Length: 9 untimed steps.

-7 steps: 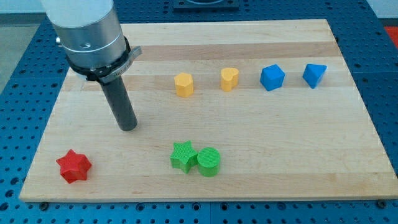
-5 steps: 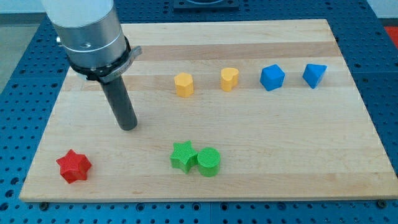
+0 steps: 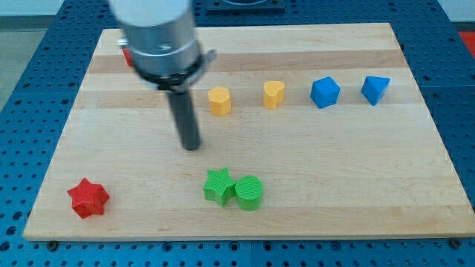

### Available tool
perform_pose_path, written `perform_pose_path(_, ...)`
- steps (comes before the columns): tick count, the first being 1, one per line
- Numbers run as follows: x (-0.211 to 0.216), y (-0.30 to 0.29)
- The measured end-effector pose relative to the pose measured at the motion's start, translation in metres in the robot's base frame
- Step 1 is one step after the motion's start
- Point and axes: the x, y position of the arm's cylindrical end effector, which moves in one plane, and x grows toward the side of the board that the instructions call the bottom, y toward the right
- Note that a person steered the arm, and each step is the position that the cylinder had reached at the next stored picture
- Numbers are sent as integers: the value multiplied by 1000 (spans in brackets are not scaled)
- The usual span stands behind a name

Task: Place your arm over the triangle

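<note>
My tip [image 3: 192, 146] on bare tabletop [image 3: 334, 170], touching nothing; no gripper fitted. Blue triangle [image 3: 375, 89] far off toward view's right and slightly up, last in row past yellow blocks [image 3: 218, 101] and blue cube [image 3: 324, 93].

Red star [image 3: 88, 197], green star [image 3: 218, 185] touching green cylinder [image 3: 249, 193], two yellow blocks [image 3: 219, 101] (shapes unclear), blue cube [image 3: 324, 93]

Pale wooden board [image 3: 297, 156], light even grain; blue perforated table [image 3: 460, 96] bordering at 3, 6, 9 o'clock; bright, even lighting.
</note>
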Motion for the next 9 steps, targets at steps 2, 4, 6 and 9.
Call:
perform_pose_path(2,-33,65)
perform_pose_path(4,-103,58)
perform_pose_path(6,-146,208)
perform_pose_path(9,-119,283)
